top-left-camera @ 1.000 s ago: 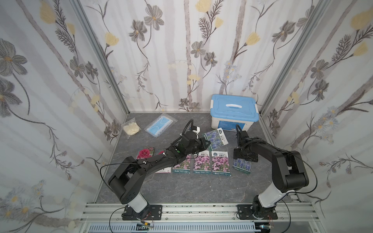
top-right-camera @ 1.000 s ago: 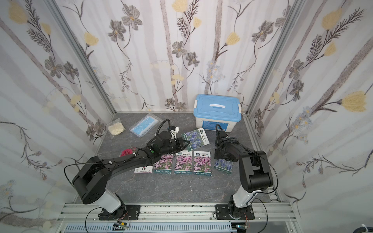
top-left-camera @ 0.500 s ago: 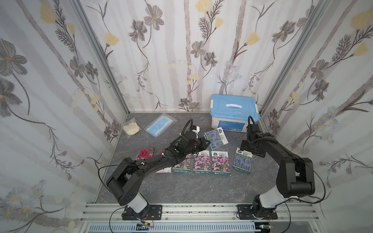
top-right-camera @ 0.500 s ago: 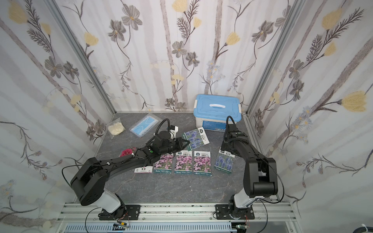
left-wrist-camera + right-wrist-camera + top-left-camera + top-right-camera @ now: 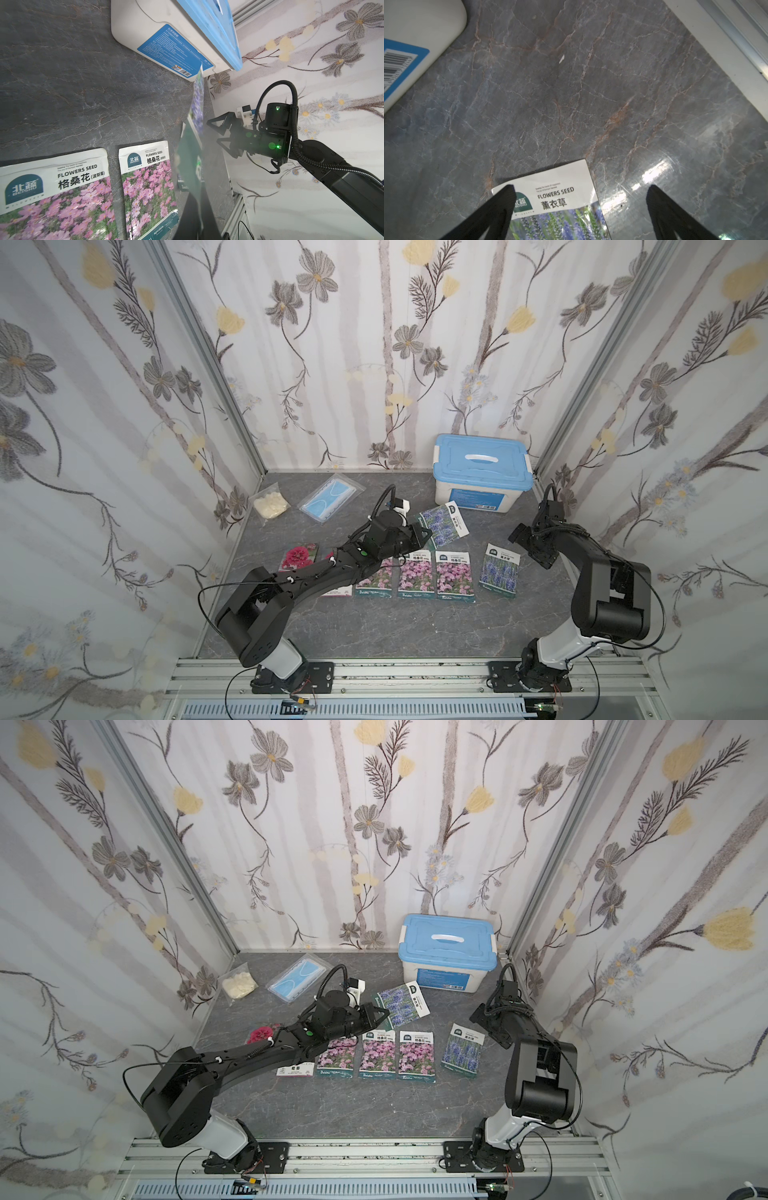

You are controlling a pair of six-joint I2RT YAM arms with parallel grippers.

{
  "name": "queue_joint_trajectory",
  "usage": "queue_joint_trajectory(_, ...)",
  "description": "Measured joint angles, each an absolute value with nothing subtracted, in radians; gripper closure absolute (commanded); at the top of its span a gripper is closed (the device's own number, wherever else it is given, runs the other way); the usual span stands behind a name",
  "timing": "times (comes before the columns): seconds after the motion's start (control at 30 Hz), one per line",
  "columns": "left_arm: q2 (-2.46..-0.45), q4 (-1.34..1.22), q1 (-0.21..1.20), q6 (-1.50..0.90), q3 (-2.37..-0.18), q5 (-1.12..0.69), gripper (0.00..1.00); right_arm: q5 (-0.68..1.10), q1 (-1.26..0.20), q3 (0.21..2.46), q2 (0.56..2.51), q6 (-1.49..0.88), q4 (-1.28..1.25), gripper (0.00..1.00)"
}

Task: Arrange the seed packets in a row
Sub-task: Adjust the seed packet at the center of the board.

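Observation:
Three pink-flower seed packets (image 5: 415,574) lie side by side on the grey floor, with a lavender packet (image 5: 500,570) to their right. Another lavender packet (image 5: 444,522) is lifted behind the row, my left gripper (image 5: 428,533) shut on its edge. In the left wrist view this held packet (image 5: 197,116) is seen edge-on rising from the left gripper (image 5: 196,207). A red-flower packet (image 5: 297,558) lies at the left, and a white-labelled packet (image 5: 336,591) is partly hidden under the left arm. My right gripper (image 5: 532,549) hangs open, right of the lying lavender packet (image 5: 560,199), empty.
A blue-lidded white box (image 5: 482,477) stands at the back right, close behind the held packet. A clear bag with a blue face mask (image 5: 330,499) and a bag of cream stuff (image 5: 271,504) lie at the back left. Walls close in on three sides.
The right gripper has lifted off the lavender packet at the row's right end and drawn back to the right, open. The left gripper still holds its packet, barely moved.

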State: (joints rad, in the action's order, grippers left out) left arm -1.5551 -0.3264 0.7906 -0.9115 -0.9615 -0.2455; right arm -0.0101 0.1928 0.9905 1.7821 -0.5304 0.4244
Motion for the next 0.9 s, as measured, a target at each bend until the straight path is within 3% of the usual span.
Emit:
queue_joint_trajectory(0.4,-1.555,-0.326,0.790,-0.911,-0.957,-0.236,1.00,0.133,0.201,1.001,1.870,-0.488,0.326,0.00)
queue_joint_trajectory(0.9,-1.547,-0.329,0.790,-0.908,-0.945,-0.236,1.00,0.157,0.166,1.002,1.898,-0.443,0.319,0.00)
